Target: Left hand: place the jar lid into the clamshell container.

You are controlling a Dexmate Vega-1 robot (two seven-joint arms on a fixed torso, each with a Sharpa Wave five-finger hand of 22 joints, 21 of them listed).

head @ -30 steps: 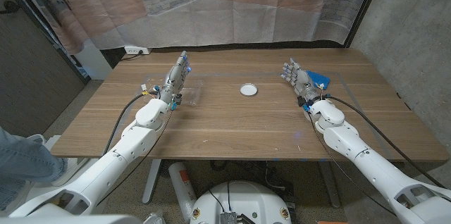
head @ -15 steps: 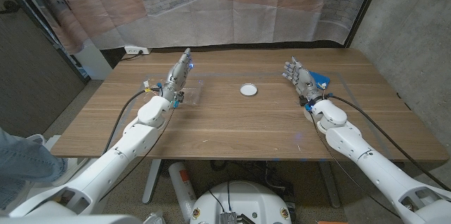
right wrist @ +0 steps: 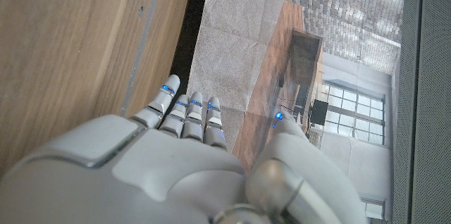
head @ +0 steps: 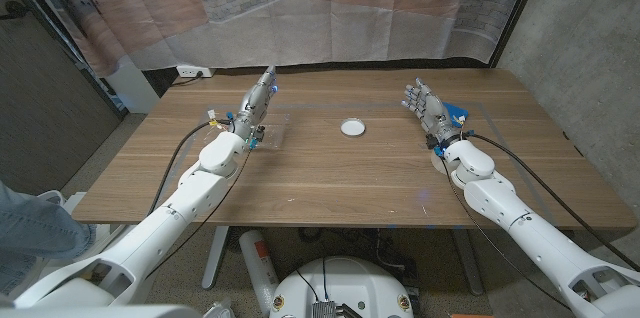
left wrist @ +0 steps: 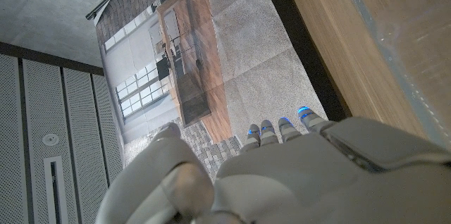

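The white round jar lid (head: 352, 128) lies on the wooden table (head: 330, 173) between the two arms, with nothing touching it. A clear clamshell container (head: 274, 135), hard to make out, sits on the table just beside my left wrist. My left hand (head: 257, 99) is raised over the container's far side, fingers straight and pointing away, holding nothing. The left wrist view has the palm of that left hand (left wrist: 317, 175) against the room beyond the table. My right hand (head: 424, 106) stands at the right, fingers spread, holding nothing, well right of the lid.
A blue object (head: 456, 111) lies just behind my right hand. The table's far edge (head: 330, 71) runs close past both hands. A person's leg in jeans (head: 25, 226) is at the picture's left edge.
My left hand has risen and stretched farther toward the table's far edge, shifting a little to the right. The lid and my right hand have stayed put.
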